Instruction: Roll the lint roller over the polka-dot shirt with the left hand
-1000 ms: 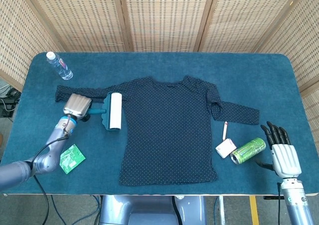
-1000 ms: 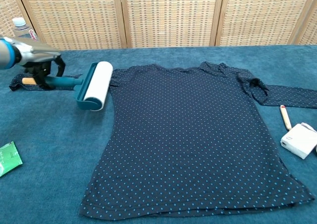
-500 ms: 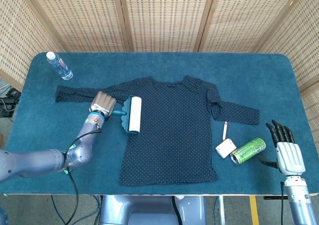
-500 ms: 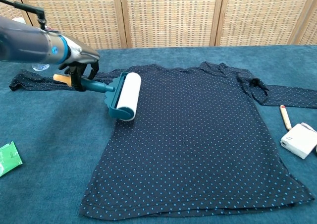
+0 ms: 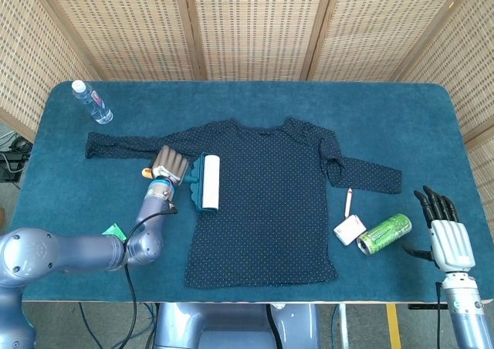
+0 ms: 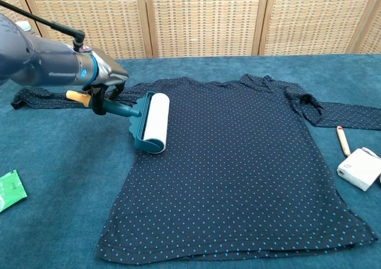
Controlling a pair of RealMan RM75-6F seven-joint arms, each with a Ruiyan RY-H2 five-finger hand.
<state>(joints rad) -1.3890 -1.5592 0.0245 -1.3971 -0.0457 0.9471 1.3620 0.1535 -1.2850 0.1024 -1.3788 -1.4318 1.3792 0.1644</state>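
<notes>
Left hand (image 6: 106,85) grips lint roller (image 6: 151,122) handle; roller on polka-dot shirt (image 6: 238,162).

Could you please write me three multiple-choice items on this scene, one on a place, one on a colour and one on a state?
1. Where does the lint roller rest?
A. on the shirt's left edge
B. beside the can
C. on the bottle

2. What colour is the can?
A. red
B. green
C. white

3. What is the right hand doing?
A. holding the can
B. pressing the shirt
C. holding nothing, fingers apart

Answers: A, its white roll lies on the polka-dot shirt, held by the left hand; B, the can lying on the table is green; C, it sits right of the can without touching anything.
</notes>
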